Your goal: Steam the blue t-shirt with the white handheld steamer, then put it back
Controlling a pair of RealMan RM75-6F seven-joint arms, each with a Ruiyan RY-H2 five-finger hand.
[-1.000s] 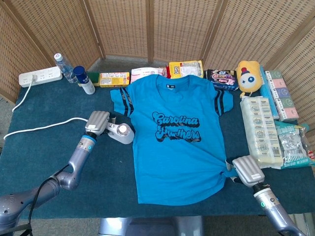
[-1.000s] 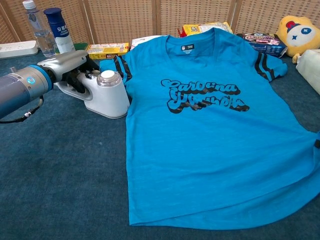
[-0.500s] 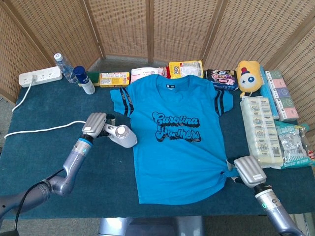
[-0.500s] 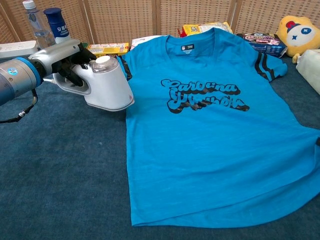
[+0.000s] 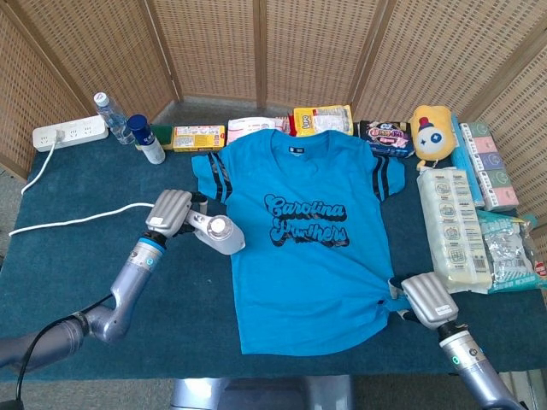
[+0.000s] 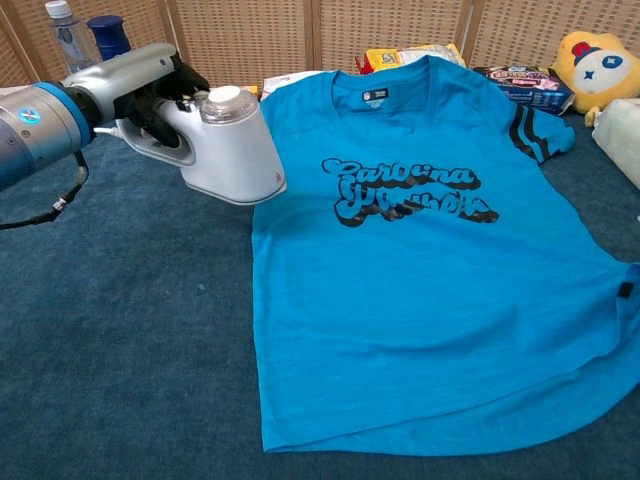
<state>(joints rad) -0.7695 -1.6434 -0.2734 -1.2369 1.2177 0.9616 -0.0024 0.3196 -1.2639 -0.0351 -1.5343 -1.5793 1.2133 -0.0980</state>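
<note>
left hand: the silver-grey left hand [image 6: 150, 75] is wrapped round the handle of the white plastic handheld steamer [image 6: 228, 145], holding it lifted off the dark teal cloth-covered desk [image 5: 77, 256].
steamer heading: its long axis runs from the hand toward 3 o'clock, and its broad flat face overlaps the left edge of the shirt just below the sleeve.
shirt from the hand: the bright blue cotton t-shirt with dark lettering [image 5: 308, 248] lies flat at 3 o'clock from the left hand, collar at 12 o'clock, hem at 6 o'clock.
nearer arm: the left one, judging by where the steamer is; the coming pass looks like a sweep toward 3 o'clock across the chest print.
cord: a white power cable [image 5: 64, 222] trails away at 9 o'clock to a white socket strip [image 5: 68, 133] at the desk's far left corner.
right hand: the silver-grey right hand [image 5: 425, 299] sits at the shirt's hem corner, at about 4 o'clock; the cloth bunches there, so it seems to pinch the hem, though its fingers are hidden.
containers: none is part of this task.
</note>
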